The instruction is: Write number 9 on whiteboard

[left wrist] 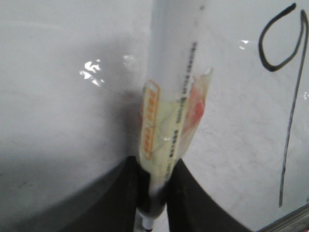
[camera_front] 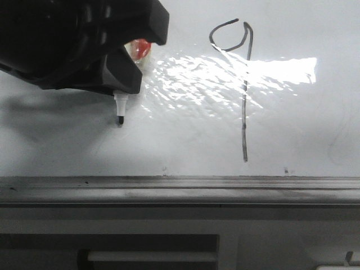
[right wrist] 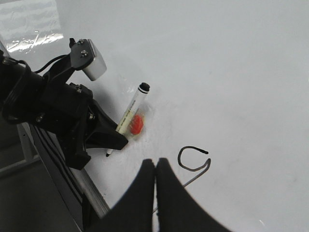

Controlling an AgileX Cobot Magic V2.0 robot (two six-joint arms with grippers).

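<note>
one number 9 (camera_front: 243, 84), one marker (right wrist: 129, 117), apparently off the whiteboard (camera_front: 304, 129).

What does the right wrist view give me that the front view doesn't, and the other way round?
Only the right wrist view shows the whole marker and the left gripper with its jaws shut on it, plus the closed right gripper. Only the front view shows the full stem of the number 9 and the grey edge strip. Both show the whiteboard, the 9's loop, and the marker tip.
</note>
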